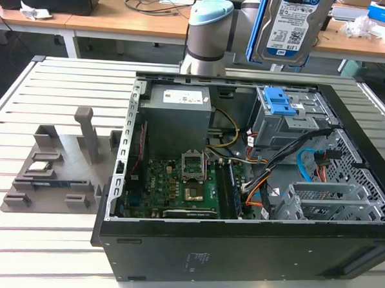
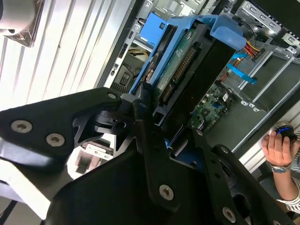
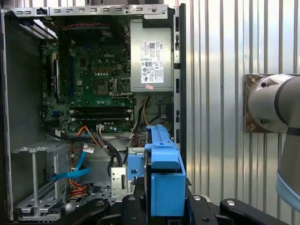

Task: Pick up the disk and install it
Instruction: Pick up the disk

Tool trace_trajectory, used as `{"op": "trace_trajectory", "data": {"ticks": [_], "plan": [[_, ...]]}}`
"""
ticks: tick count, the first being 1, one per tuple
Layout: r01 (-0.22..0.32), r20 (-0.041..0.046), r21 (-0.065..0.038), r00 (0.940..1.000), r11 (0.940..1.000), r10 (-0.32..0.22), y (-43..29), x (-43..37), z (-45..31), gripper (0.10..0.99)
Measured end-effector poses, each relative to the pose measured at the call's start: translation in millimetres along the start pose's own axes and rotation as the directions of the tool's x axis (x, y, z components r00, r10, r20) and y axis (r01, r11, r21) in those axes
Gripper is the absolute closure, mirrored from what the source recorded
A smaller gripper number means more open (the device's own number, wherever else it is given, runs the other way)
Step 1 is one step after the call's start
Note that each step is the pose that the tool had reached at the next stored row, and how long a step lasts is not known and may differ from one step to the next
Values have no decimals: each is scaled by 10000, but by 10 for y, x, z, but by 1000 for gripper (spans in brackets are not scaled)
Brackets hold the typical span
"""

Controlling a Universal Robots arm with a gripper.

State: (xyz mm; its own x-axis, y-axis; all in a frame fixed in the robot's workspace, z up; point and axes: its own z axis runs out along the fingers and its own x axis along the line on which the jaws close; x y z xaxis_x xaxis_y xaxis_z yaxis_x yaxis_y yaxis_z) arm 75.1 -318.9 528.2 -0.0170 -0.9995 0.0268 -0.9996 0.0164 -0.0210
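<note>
The disk, a silver drive with a blue-and-white label in a blue carrier frame, hangs upright above the back right part of the open computer case. It is over the grey drive cage with the blue latch. In both wrist views my gripper is shut on the disk, with its black fingers pressed against the carrier's sides. The disk's connector edge points up toward my wrist.
Inside the case are the motherboard, a power supply, loose cables and an empty metal bay. A grey fixture stands on the slatted table at the exterior view's left. A person's hand rests beside the case.
</note>
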Motion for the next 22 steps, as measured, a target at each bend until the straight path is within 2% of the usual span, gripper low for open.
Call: {"op": "trace_trajectory", "data": {"ticks": [2,15,22], "plan": [[1,0,0,10000,10000,-1,-1,19,0,722],[-1,-9,-1,10000,10000,1,-5,336,12,722],[0,-26,0,10000,10000,0,-7,427,18,722]]}}
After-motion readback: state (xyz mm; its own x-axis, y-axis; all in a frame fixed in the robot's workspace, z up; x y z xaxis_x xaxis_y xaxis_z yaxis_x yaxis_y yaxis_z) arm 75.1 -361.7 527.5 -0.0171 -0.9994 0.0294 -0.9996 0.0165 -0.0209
